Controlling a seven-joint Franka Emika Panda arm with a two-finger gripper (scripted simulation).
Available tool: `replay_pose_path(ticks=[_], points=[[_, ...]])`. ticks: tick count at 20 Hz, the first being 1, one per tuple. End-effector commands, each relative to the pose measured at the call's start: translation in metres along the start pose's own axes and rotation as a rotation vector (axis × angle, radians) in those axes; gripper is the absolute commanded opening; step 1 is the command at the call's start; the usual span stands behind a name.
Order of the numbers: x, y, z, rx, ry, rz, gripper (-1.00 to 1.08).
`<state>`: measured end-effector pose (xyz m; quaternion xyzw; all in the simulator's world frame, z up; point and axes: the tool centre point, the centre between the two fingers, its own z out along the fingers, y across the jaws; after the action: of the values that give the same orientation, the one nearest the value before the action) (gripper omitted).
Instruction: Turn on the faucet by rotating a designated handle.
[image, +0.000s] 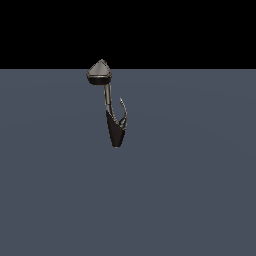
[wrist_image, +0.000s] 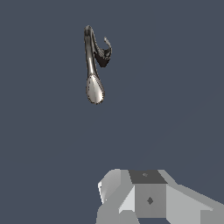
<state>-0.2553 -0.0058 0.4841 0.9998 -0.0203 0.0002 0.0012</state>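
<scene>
The faucet (image: 115, 130) stands on the grey-blue floor in the exterior view, with a cone-shaped head (image: 99, 73) on a thin stem above a tapered black body. Its handle (image: 123, 108), a thin curved grey spike, branches off the body towards the exterior view's right. The wrist view shows the faucet (wrist_image: 90, 54) from above at a distance, with the handle (wrist_image: 107, 43) curling off the black body. A white and grey block of my hand (wrist_image: 148, 197) fills that picture's edge, far from the faucet. No fingertips show, and the arm is out of the exterior view.
A flat grey-blue floor (image: 190, 190) surrounds the faucet on all sides, with black background above its far edge. No other objects show.
</scene>
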Motion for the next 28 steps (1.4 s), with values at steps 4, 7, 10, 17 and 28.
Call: replay_pose_path(ticks=[4, 7, 10, 17, 28], points=[[0.001, -0.001, 0.001, 0.002, -0.003, 0.006, -1.00], [0.006, -0.003, 0.004, 0.009, -0.011, 0.022, -1.00], [0.013, -0.007, 0.008, 0.020, -0.024, 0.050, -1.00], [0.041, -0.021, 0.027, 0.063, -0.075, 0.156, -1.00], [0.108, -0.045, 0.074, 0.166, -0.197, 0.410, -1.00]])
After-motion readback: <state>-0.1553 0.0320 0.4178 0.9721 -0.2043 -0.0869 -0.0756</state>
